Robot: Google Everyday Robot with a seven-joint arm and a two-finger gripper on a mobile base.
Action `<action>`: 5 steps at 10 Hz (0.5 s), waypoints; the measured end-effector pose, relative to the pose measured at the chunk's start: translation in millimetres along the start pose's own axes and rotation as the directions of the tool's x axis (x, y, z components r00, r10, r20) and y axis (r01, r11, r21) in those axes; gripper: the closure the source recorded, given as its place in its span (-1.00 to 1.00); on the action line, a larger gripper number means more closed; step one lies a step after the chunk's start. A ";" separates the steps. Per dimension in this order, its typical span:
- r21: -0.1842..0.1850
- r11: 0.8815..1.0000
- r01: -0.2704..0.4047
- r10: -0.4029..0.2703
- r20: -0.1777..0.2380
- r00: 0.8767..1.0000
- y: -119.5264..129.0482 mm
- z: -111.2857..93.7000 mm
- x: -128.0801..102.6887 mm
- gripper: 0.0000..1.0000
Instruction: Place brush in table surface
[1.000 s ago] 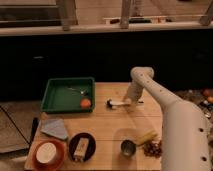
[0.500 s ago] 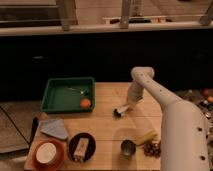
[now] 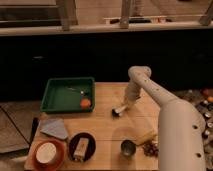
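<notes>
Risk first: the brush hangs tilted from the gripper, its dark round head low, at or just above the table surface, so if it is let go at this slant it may, in my judgement, roll or tip across the planks toward the green tray. The jaws are clenched on the white handle. The gripper sits at the end of a smooth, pale, tube-like arm that reaches in from the right, near the table's middle. The tabletop is light wood in pale planks, flat and rectangular. The tray is shiny plastic with raised walls and holds a small orange ball. Near the front edge stands a small metal cup, and a dark round plate lies to its left.
</notes>
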 end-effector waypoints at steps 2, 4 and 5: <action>0.004 1.000 0.010 -0.010 0.001 1.000 -1.1 -1.9 -1.0 1.00; 0.033 0.998 0.044 -0.044 0.001 0.999 -10.4 -18.9 -7.3 1.00; 0.038 0.998 0.054 -0.054 0.000 0.999 -11.7 -24.8 -8.5 1.00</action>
